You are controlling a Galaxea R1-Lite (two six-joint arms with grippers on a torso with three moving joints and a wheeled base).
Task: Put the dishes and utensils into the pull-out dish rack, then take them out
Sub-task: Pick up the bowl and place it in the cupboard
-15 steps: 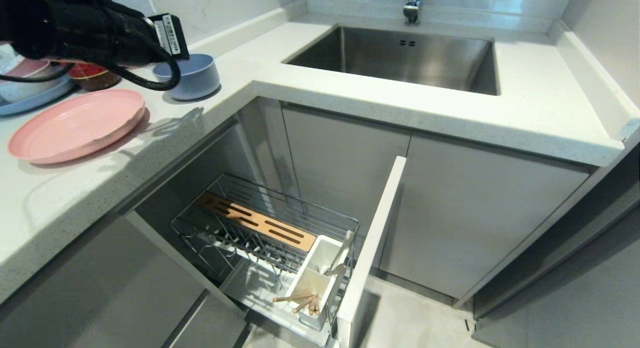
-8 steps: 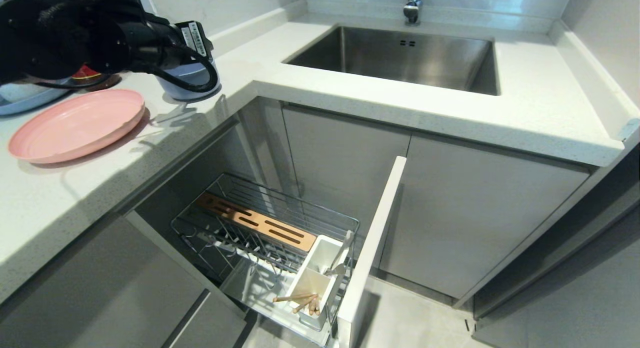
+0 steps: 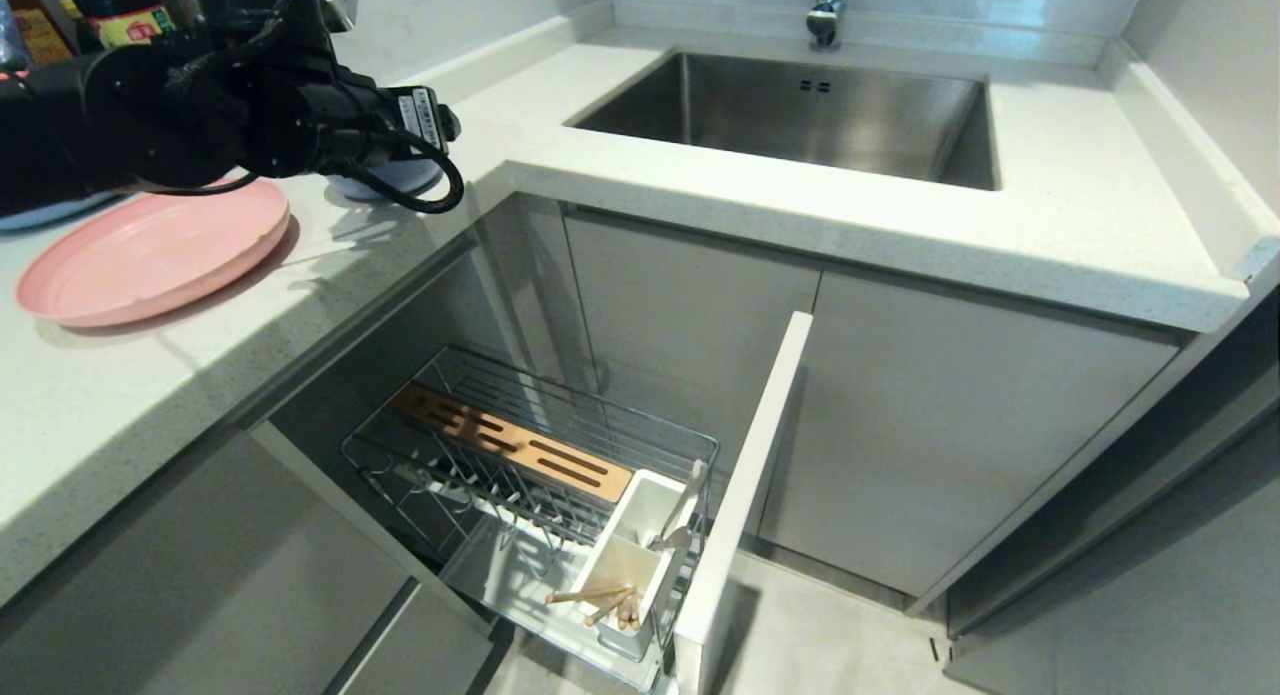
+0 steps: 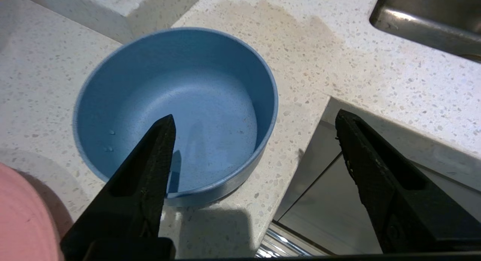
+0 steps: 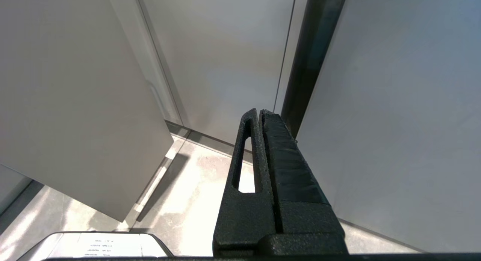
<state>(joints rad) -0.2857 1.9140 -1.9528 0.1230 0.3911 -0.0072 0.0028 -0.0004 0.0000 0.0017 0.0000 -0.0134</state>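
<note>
Left pincer [image 4: 255,122] now spread wide over the pale blue bowl [image 4: 188,99], having shifted a little sideways and down. Bowl unmoved on the counter [image 4: 338,65] beside the pink plate. Right pincer [image 5: 259,118] pressed together, parked low.

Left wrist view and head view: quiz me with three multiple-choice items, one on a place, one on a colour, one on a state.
1. Where is the bowl?
A in the sink
B on the counter, by its corner
C in the rack

2. What colour is the plate?
A pink
B white
C green

3. How is the left gripper?
A shut on the bowl
B open over the bowl's rim
C shut, empty

B: speckled counter lies under the bowl.
A: the head view shows it pink.
B: its fingers stand apart, one above the bowl's inside, one outside.
</note>
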